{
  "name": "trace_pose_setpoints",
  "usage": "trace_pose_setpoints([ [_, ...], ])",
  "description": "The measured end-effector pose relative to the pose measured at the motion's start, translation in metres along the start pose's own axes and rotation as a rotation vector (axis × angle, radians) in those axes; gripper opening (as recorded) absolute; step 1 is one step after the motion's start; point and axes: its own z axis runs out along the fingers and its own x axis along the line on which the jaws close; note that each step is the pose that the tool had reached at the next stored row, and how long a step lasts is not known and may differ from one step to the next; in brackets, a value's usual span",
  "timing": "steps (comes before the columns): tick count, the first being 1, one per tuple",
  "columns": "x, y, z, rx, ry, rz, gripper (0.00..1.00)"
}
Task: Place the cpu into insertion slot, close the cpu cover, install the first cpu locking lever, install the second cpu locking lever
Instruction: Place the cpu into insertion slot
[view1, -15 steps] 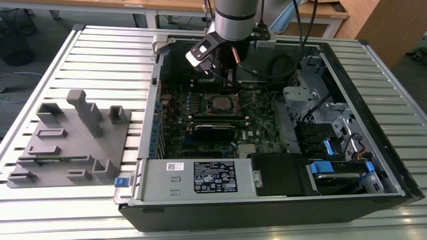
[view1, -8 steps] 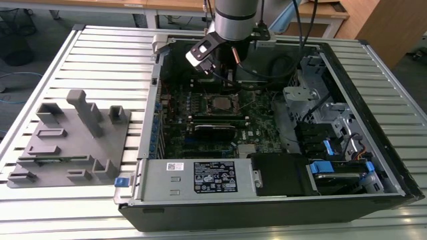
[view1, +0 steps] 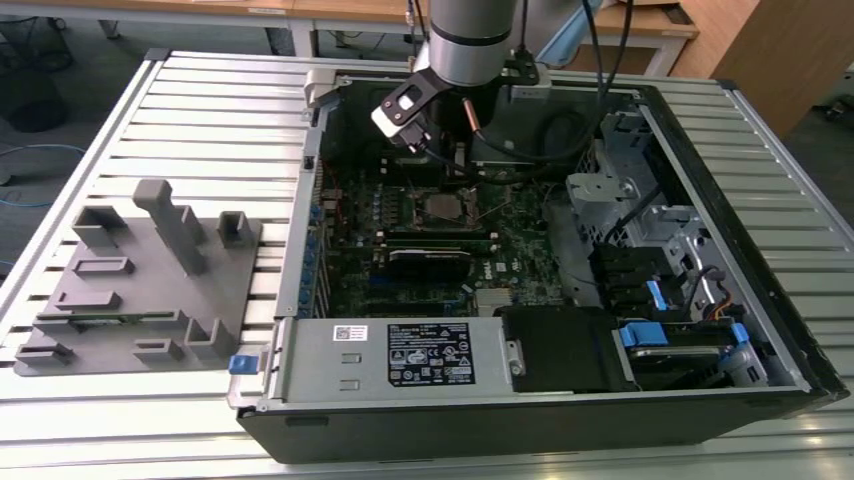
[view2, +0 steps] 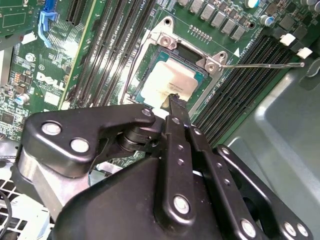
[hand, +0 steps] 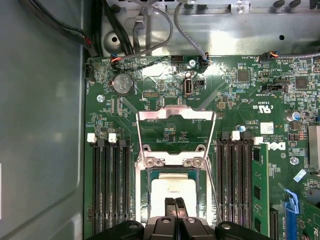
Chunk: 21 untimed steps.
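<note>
Matt pale metal on the cpu (hand: 172, 191); bright bare metal on the cpu cover (hand: 175, 113); smooth, semi-gloss black on the gripper (hand: 175, 202); glossy green motherboard (hand: 230, 102).

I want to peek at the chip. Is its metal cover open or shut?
Open. In the first wrist view the cpu cover is swung back off the socket, and the cpu lies bare in it.

Exterior view high above, wrist views close, sharing socket (hand: 172, 173)
</note>
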Motion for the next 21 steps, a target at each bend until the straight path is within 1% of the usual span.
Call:
trace_pose_setpoints([
  [5,0.0000,0.0000,0.0001,0.0000,0.0000,0.000,0.11],
  [10,0.0000,-0.0006,0.0017,-0.0003,0.0000,0.000,0.11],
  [17,-0.0001,-0.0016,0.0087,-0.0008,0.0003,0.000,0.11],
  [21,-0.0002,-0.0017,0.0092,-0.0006,-0.0001,0.000,0.11],
])
